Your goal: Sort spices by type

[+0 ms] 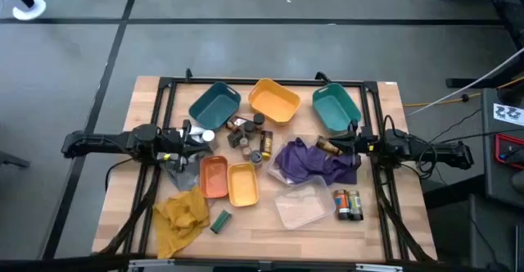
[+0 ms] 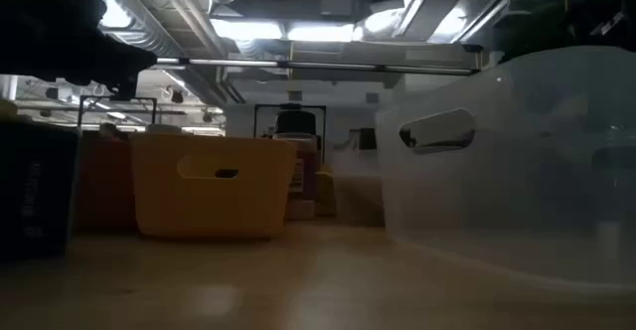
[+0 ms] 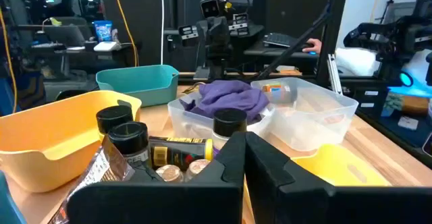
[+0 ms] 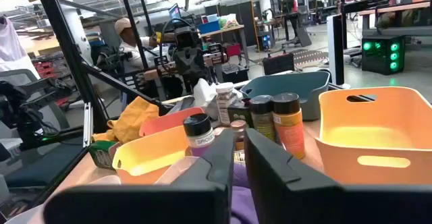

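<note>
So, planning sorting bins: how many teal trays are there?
2: one teal tray left of the big orange tray, the other right of it; none looks hidden.

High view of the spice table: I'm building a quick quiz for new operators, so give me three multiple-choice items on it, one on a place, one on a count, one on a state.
1. Where does the purple cloth lie?
A. in a teal tray
B. partly in the back clear bin
C. on the floor

2. How many teal trays stand along the far side of the table?
A. none
B. two
C. four

3. How do the left tool and right tool stand?
A. both shut, holding nothing
B. both wide open
C. each gripping a tray

Answers:
1 B: the cloth lies in the back clear bin and spills over its right side.
2 B: one teal tray sits left of the orange tray, the other to its right.
3 A: in both wrist views the fingers meet with nothing between them.
</note>
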